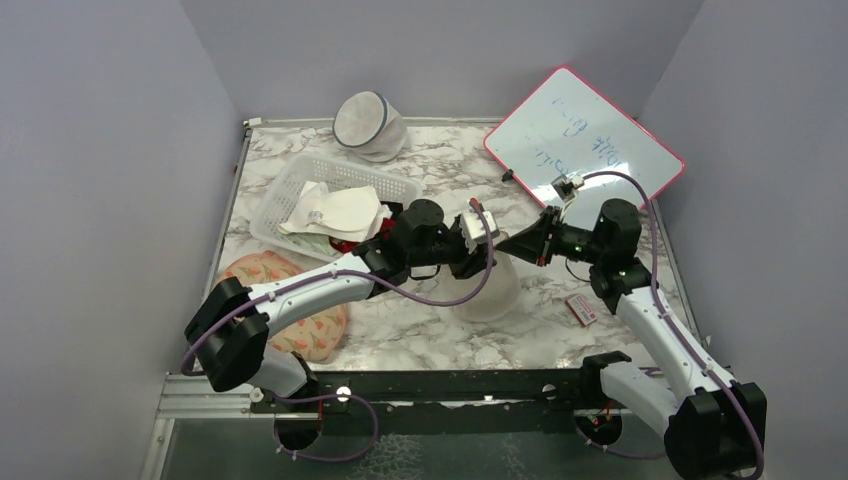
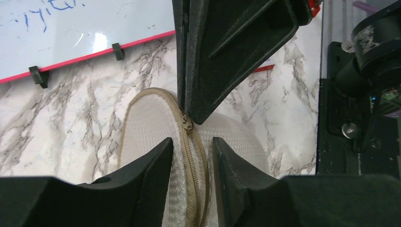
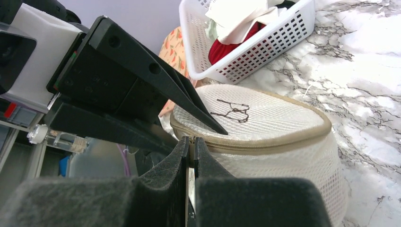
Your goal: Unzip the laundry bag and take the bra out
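The cream laundry bag (image 1: 497, 297) sits on the marble table between both arms, its zipper closed. Its flat face with the black bra drawing (image 3: 231, 111) shows in the right wrist view. My left gripper (image 2: 191, 151) straddles the zipped rim, one finger on the flat face and one on the side wall, closing on the bag (image 2: 146, 123). My right gripper (image 3: 191, 144) is shut on the zipper pull (image 2: 188, 124) at the rim. In the top view the two grippers, left (image 1: 488, 262) and right (image 1: 503, 245), meet tip to tip over the bag. The bra is hidden.
A white basket (image 1: 290, 185) with white and red cloths stands behind the left arm. A white mesh bag with a grey-blue rim (image 1: 368, 125) lies at the back. A red-framed whiteboard (image 1: 585, 135) is at the back right, a floral cloth (image 1: 300, 320) front left, a small red tag (image 1: 581, 308) right.
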### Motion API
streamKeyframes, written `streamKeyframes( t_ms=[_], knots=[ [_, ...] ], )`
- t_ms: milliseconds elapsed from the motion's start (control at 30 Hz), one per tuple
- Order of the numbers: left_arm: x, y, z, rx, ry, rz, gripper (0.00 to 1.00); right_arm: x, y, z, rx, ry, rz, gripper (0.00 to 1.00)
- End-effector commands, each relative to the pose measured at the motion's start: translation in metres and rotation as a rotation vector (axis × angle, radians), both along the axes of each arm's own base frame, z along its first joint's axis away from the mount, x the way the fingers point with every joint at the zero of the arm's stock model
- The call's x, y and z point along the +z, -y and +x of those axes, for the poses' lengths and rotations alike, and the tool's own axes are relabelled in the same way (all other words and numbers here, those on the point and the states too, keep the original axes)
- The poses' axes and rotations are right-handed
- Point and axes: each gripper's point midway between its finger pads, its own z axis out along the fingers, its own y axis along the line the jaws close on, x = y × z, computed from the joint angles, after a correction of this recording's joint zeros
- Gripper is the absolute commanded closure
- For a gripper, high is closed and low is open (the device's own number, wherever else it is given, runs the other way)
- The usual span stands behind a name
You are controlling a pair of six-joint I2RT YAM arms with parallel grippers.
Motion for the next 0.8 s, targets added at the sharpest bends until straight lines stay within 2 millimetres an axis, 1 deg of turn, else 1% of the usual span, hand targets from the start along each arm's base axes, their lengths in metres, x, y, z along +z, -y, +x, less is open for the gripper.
streamKeyframes(
  t_ms=[0, 100, 167, 200, 333, 433, 533, 567, 600, 667, 767],
  knots=[
    [0.017, -0.005, 0.011, 0.053, 0.076, -0.005, 0.77, -0.003, 0.002, 0.007, -0.039, 0.021, -0.020, 0.99],
    [0.020, -0.010, 0.010, 0.049, 0.121, 0.000, 0.90, -0.015, 0.005, 0.012, -0.066, -0.014, -0.050, 0.99],
    [0.021, -0.014, 0.014, 0.067, 0.151, 0.007, 0.98, -0.021, 0.006, 0.015, -0.083, -0.033, -0.068, 0.99],
    [0.020, -0.016, 0.015, 0.077, 0.161, 0.013, 1.00, -0.024, 0.008, 0.017, -0.096, -0.041, -0.077, 0.99],
    [0.024, -0.022, 0.020, 0.110, 0.203, 0.006, 1.00, -0.034, 0.020, 0.031, -0.223, -0.080, -0.124, 0.99],
    [0.029, -0.024, 0.018, 0.107, 0.223, -0.011, 1.00, -0.043, 0.035, 0.043, -0.355, -0.111, -0.166, 0.99],
    [0.035, -0.026, 0.016, 0.107, 0.245, -0.039, 1.00, -0.057, 0.063, 0.051, -0.558, -0.189, -0.224, 0.99],
    [0.037, -0.027, 0.016, 0.107, 0.251, -0.048, 1.00, -0.063, 0.072, 0.051, -0.611, -0.205, -0.248, 0.99],
    [0.038, -0.028, 0.015, 0.107, 0.253, -0.054, 1.00, -0.063, 0.077, 0.051, -0.638, -0.195, -0.260, 0.99],
    [0.040, -0.029, 0.014, 0.107, 0.262, -0.064, 1.00, -0.061, 0.077, 0.049, -0.624, -0.162, -0.278, 0.99],
    [0.040, -0.028, 0.014, 0.106, 0.262, -0.069, 1.00, -0.056, 0.070, 0.044, -0.560, -0.130, -0.277, 0.99]
  ],
)
